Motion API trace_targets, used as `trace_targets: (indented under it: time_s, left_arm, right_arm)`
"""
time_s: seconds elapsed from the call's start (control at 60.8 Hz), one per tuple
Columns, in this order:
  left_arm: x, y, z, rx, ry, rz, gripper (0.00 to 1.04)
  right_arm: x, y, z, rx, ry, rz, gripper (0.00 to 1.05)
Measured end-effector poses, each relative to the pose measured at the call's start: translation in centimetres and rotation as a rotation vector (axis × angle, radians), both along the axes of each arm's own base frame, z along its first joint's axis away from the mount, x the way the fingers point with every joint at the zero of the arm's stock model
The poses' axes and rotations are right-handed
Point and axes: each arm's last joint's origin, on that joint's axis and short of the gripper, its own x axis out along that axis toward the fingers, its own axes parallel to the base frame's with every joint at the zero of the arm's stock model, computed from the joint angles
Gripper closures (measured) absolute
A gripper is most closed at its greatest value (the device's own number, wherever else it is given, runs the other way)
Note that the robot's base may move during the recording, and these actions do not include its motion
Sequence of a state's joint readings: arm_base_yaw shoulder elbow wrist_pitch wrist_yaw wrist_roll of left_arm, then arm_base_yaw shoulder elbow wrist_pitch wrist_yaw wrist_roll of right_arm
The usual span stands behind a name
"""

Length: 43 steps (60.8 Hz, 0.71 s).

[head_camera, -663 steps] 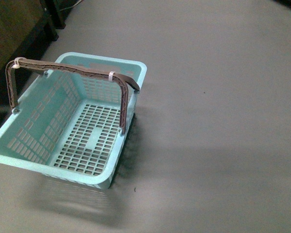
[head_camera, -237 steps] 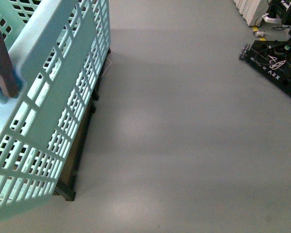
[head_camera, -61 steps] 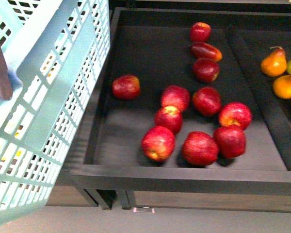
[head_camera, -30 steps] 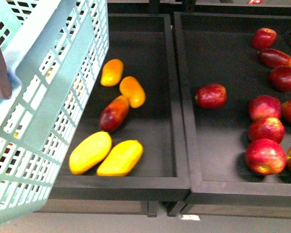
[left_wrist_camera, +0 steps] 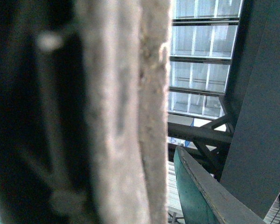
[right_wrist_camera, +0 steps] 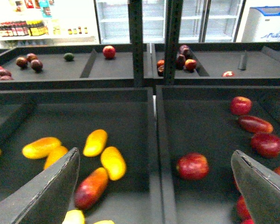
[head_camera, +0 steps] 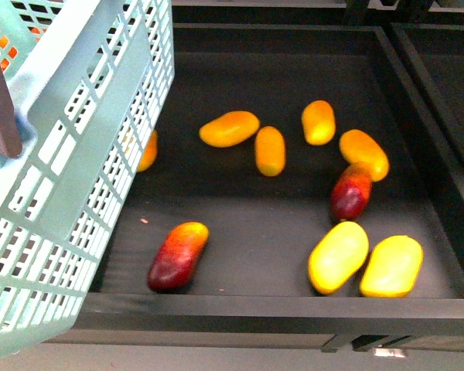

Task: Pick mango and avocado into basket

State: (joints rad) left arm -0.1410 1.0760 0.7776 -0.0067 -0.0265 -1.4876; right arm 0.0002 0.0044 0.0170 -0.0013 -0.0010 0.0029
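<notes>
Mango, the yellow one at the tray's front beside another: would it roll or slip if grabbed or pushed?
The mango looks smooth and glossy, so it may slip in a pinch. Being oval, it would probably roll sideways when pushed, likely into the neighbour close beside it. It looks plump and firm, so probably fairly heavy.

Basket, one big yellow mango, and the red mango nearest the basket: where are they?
basket (head_camera: pixel 81 127), front view, on its slotted side wall.
yellow mango (head_camera: pixel 338 256), front view, middle of its skin.
red mango (head_camera: pixel 178 255), front view, middle of its body.
</notes>
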Motion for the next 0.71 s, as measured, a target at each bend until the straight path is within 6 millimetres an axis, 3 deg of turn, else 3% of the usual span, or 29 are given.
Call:
trace_targets:
  time_s: [0.592,0.707]
  left_arm:
    - [0.06,0.17,0.00,0.004,0.000,0.013,0.75]
    - [0.50,0.19,0.20,0.215,0.103,-0.163,0.75]
  right_arm:
    - [-0.01,0.01,0.01,0.000,-0.001,0.006,0.09]
    - [-0.01,0.02,0.00,0.000,-0.001,0.006,0.09]
